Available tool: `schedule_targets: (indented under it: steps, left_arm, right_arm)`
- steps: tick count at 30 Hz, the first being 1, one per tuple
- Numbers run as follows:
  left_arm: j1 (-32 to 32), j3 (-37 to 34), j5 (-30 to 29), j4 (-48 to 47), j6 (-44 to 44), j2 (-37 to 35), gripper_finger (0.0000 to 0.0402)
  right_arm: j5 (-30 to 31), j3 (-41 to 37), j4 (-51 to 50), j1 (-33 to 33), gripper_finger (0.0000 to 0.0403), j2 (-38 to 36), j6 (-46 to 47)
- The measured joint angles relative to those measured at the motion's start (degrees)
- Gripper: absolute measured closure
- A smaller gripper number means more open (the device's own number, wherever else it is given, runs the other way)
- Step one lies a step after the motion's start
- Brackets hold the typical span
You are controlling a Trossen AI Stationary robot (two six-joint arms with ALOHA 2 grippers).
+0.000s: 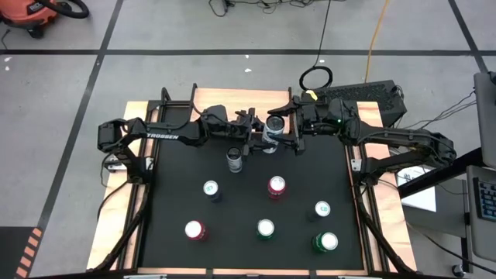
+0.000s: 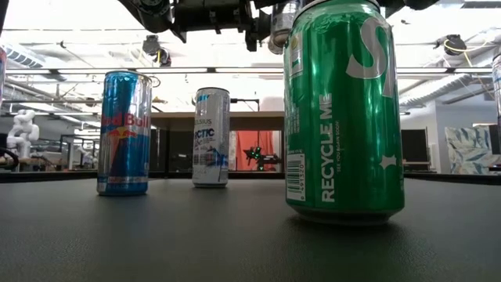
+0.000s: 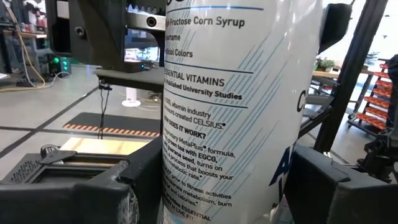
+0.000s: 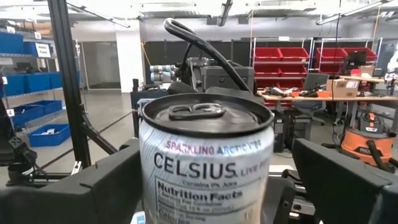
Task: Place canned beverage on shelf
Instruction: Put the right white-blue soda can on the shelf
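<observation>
Overhead, both grippers are meeting above the table's far edge around a white Celsius can (image 1: 273, 130), which is standing upright, long axis vertical, pull-tab lid facing up. Left gripper (image 1: 256, 133) is clamping the can between its fingers, while right gripper (image 1: 285, 132) is flanking it with fingers (image 4: 339, 180) spread apart, clear of its sides.

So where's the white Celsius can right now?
In the high view, the Celsius can sits at the table's far edge, centre, between the left gripper and the right gripper, behind the seven cans standing on the mat.
</observation>
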Motion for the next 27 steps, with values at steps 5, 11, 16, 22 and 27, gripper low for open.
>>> schedule_targets:
  steps: [5, 11, 16, 22, 27]
  left_arm:
    - [0.0, 0.0, 0.6, 0.8, 0.0, 0.0, 0.0149]
    - [0.5, 0.0, 0.8, 0.9, 0.0, 0.0, 0.0149]
    - [1.3, 0.0, 0.8, 2.1, -0.3, 0.0, 0.0149]
    - [2.4, 0.0, 0.7, 2.1, -0.3, -0.1, 0.0149]
    - [3.8, 0.0, 0.6, 1.4, -0.4, -0.9, 0.0149]
  right_arm:
    - [0.0, 0.0, -2.0, 0.0, 0.0014, -2.1, 0.0]
    - [2.6, 0.0, -5.5, 0.0, 0.0003, -6.4, -1.5]
    - [5.0, 0.0, -10.3, 0.0, 0.0003, -10.4, -3.5]
    - [6.2, 0.0, -15.6, 0.0, 0.0003, -14.8, -4.6]
    - [7.1, 0.0, -22.4, 0.0, 0.0003, -17.3, -5.0]
